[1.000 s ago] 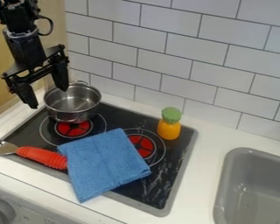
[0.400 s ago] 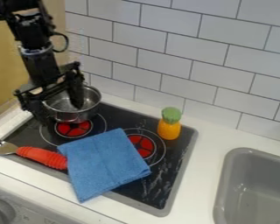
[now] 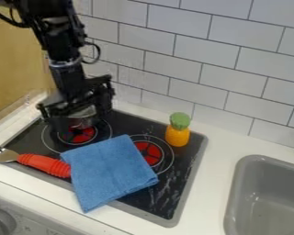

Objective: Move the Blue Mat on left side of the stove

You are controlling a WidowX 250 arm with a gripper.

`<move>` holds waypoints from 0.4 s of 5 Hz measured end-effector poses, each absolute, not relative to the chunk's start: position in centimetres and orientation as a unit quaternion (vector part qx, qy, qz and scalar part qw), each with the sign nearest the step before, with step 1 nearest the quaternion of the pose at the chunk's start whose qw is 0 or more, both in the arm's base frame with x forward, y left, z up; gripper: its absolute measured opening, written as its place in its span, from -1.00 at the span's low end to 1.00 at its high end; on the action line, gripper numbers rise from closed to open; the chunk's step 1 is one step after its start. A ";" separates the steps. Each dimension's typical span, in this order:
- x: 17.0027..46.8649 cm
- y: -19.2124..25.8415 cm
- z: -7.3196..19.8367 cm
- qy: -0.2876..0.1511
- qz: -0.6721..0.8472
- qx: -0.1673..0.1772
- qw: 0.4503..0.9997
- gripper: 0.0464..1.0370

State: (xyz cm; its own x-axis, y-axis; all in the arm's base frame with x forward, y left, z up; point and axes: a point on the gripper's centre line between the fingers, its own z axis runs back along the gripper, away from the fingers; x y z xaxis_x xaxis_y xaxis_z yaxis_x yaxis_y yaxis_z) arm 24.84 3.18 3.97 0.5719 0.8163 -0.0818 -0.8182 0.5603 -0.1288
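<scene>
the black arm (image 3: 67,75) slants down from the upper left, fingers (image 3: 104,105) spread apart

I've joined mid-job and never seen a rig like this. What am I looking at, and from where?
A fixed camera looks down at a slant on a toy kitchen. The black machine is a robot arm; its two-fingered gripper, spread open, hangs by the metal pot and holds nothing that I can see. The blue mat lies on the stove, beside a red-handled fork. Behind it stands an orange thing with a green top. The grey sink is at right.
</scene>
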 end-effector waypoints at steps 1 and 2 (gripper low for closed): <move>25.0 1.3 3.2 0.014 0.424 -0.065 0.903 0.92; 24.8 0.7 2.2 0.025 0.403 -0.045 0.914 0.92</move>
